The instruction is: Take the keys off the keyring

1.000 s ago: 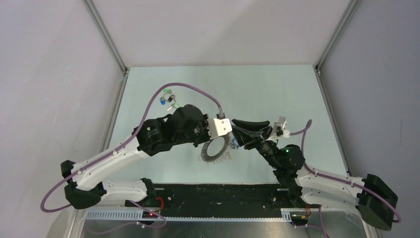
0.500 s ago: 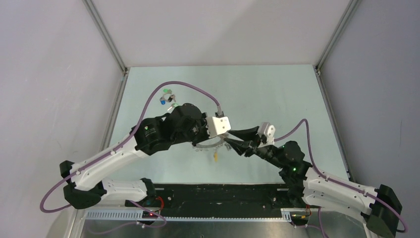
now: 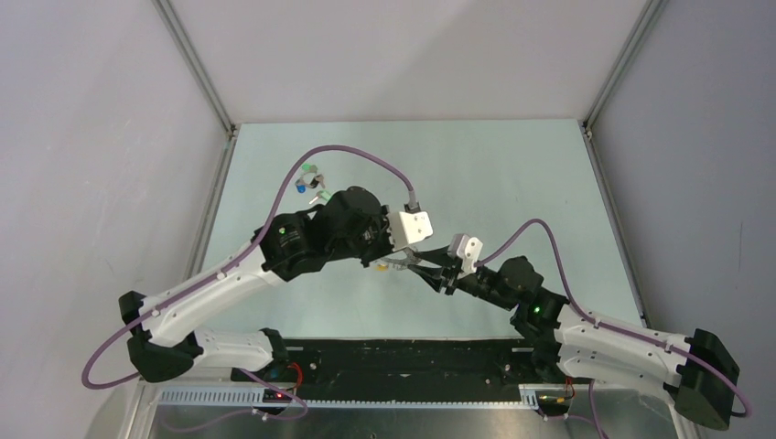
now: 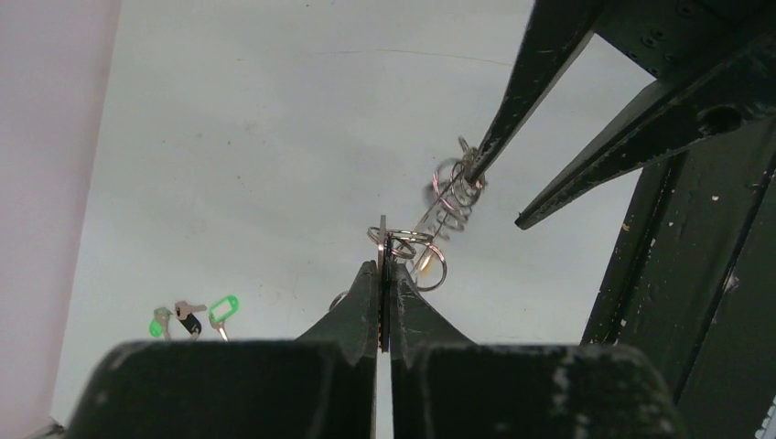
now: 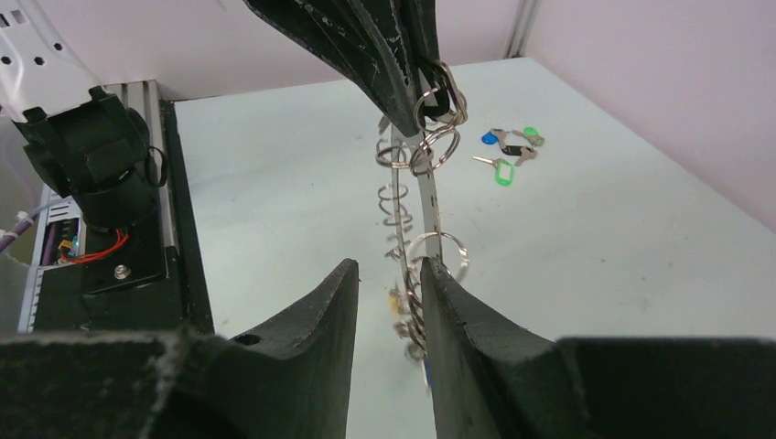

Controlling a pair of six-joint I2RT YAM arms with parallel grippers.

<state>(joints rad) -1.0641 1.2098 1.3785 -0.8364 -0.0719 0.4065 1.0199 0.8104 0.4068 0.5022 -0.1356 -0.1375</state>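
My left gripper (image 3: 400,261) is shut on the rim of the keyring (image 5: 425,197) and holds it edge-on above the table; the left wrist view shows its fingers (image 4: 384,267) pinching the grey disc. My right gripper (image 5: 389,267) is open, with the ring's lower rim between its fingers and against the right one. A yellow-tagged key (image 5: 395,302) and a blue-tagged one (image 5: 426,370) hang from the ring's wire loops (image 4: 450,201). Several loose keys (image 3: 309,181) with green, blue and black tags lie on the table at the back left.
The pale green table (image 3: 512,183) is bounded by grey walls and metal corner posts. A black base strip (image 3: 403,352) runs along the near edge. Purple cables loop above both arms.
The left gripper has stayed almost still, holding the keyring above the table. The right arm has swung left and down, so its open fingers now straddle the ring's lower rim.
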